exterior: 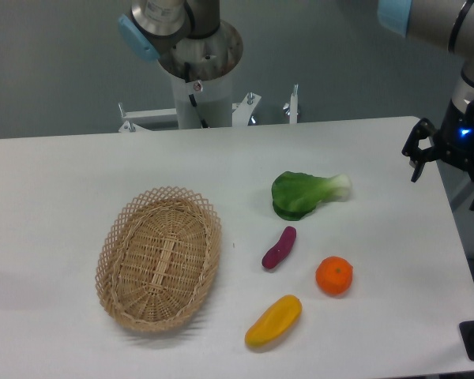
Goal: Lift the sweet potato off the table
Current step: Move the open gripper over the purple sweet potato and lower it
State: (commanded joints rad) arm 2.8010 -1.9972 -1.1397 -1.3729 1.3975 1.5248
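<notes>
The sweet potato (pixel 279 247) is a small purple-magenta tuber lying on the white table (pixel 79 174), right of centre. My gripper (pixel 447 172) hangs at the table's far right edge, well to the right of and behind the sweet potato. Its dark fingers (pixel 415 158) stand apart, open, with nothing between them. Part of the gripper is cut off by the frame's right edge.
A wicker basket (pixel 159 257) sits left of the sweet potato. A green bok choy (pixel 304 193) lies just behind it, a round orange (pixel 334 275) to its right front, and a yellow elongated fruit (pixel 273 320) in front. The arm's base (pixel 201 87) stands behind the table.
</notes>
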